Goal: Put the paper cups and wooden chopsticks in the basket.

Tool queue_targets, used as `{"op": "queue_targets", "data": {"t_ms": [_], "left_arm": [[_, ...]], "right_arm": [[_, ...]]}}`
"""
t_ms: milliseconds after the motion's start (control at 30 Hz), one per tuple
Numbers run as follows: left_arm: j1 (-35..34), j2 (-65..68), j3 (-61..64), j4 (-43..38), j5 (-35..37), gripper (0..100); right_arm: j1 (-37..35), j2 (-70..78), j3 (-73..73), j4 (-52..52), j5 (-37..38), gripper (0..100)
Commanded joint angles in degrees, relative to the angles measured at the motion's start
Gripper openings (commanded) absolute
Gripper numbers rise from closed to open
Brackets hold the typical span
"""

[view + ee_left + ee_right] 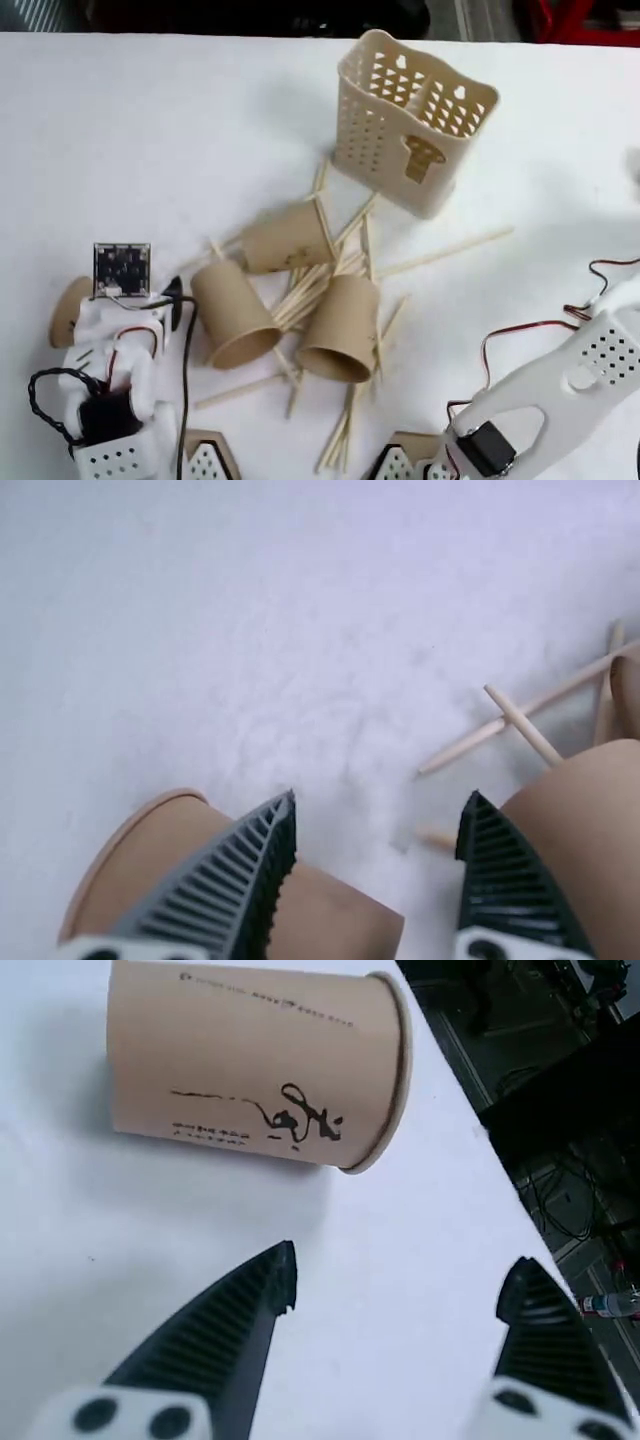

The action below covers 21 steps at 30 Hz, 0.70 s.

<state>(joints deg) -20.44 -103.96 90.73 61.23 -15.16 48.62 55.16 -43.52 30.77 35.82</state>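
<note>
– Left gripper [372, 875], what did it hold?
– Nothing; it stood wide open beside a lying paper cup [140, 855], near left. Right gripper [400, 1325] gaped empty too. I judged we were picking cups; next I needed to lower, close on it, and carry it to the far basket [415, 120].

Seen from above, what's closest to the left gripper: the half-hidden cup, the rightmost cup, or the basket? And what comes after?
From the left gripper:
1. Half-hidden cup, tucked right beside it.
2. Rightmost cup, mid-table among chopsticks.
3. Basket, at the table's far side.
</note>
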Motion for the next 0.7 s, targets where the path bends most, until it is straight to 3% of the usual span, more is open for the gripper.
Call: {"op": "queue_targets", "data": {"t_ms": [0, 133, 233, 367, 667], "left_arm": [[-0.1, -0.5, -0.3, -1.0, -0.4, 26], [-0.1, -0.5, -0.3, -0.9, -0.4, 26], [-0.1, -0.5, -0.3, -0.9, -0.4, 26], [-0.1, -0.5, -0.3, -0.9, -0.4, 26], [-0.1, -0.5, -0.3, -1.0, -0.4, 26]], "right_arm": [[-0.9, 0.5, -2.1, -3.2, -0.2, 32.7], [-2.5, 1.6, -2.1, -1.8, -0.7, 32.6], [-3.6, 0.1, -2.7, 5.1, -5.1, 32.6], [-4.4, -4.8, -6.2, 21.2, -8.8, 32.6], [-8.0, -14.5, -17.3, 53.9, -5.5, 32.6]]}}
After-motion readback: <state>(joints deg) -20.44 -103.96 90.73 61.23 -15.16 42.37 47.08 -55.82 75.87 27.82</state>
